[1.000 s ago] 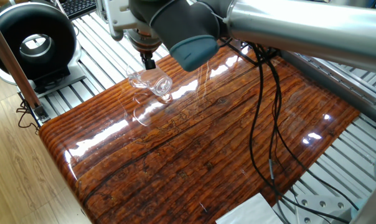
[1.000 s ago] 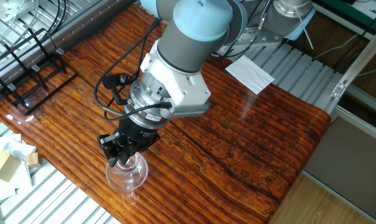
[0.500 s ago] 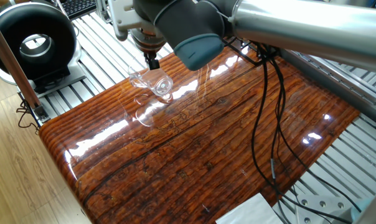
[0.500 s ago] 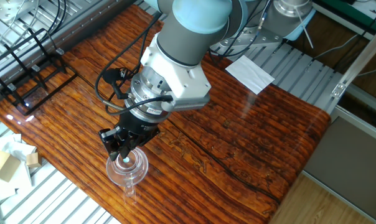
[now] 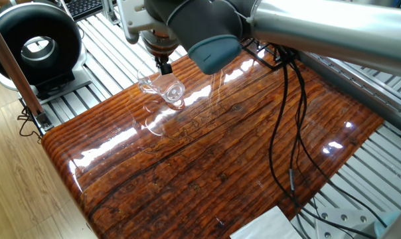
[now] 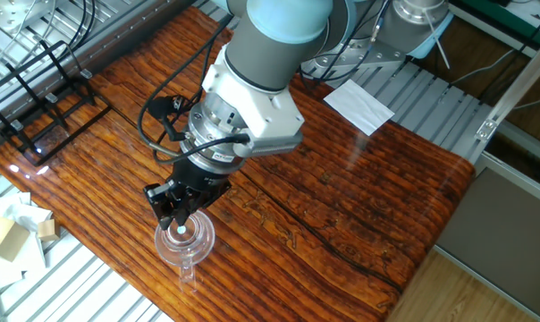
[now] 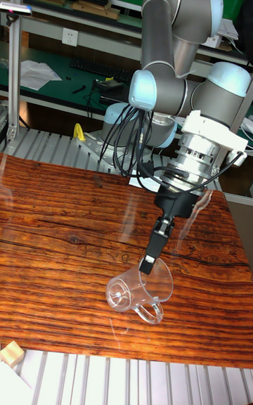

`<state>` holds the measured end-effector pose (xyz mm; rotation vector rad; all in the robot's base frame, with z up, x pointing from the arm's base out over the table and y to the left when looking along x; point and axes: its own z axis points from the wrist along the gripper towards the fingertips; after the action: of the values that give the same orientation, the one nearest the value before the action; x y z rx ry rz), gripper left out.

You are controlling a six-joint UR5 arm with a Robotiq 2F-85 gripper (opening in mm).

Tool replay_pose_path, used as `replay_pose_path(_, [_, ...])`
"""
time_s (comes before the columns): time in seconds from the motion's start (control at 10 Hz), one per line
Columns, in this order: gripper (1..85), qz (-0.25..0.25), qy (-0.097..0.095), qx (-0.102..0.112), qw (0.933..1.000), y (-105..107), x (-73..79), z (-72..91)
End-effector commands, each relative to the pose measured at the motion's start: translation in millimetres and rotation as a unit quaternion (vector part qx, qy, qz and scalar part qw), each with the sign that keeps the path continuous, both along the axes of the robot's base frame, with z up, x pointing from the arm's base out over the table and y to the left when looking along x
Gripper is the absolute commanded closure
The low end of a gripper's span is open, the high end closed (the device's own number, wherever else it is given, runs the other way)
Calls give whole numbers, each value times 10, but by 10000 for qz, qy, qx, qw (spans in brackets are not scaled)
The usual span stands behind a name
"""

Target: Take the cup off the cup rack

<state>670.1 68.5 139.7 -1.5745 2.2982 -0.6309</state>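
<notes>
The cup (image 7: 140,288) is a clear glass mug that is held on its side in the air over the wooden table, near the table's edge, with its handle turned toward that edge. It also shows as the cup (image 6: 184,243) and the cup (image 5: 162,88). My gripper (image 7: 149,261) grips the cup at its rim with its slim black fingers a small gap apart. The same gripper (image 6: 175,215) points down at a slant over the glass. The cup rack (image 6: 46,85), a black thin-wire frame, stands bare at the far corner of the table, well away from the cup.
A silver wire rack (image 6: 15,22) sits beyond the black one. A white paper (image 6: 359,105) lies at the table's far side. Crumpled paper and cardboard (image 6: 11,233) lie off the table edge. Black cables (image 5: 287,133) trail over the wood. A black round fan (image 5: 36,43) stands off the table.
My gripper has stayed at the same height above the table. The cup has stayed in my gripper and moved slightly with it.
</notes>
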Motion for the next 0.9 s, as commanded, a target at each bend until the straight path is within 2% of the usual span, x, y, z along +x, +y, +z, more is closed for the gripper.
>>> replay_pose_path(0.0, [567, 127, 144, -145, 9997, -61, -58, -4])
replay_pose_path(0.5, [567, 613, 322, -663, 9954, -183, -77, 25])
replay_pose_path(0.7, [567, 754, 275, -774, 9938, -196, -42, 47])
replay_pose_path(0.8, [570, 762, 274, -739, 9940, -180, -44, 40])
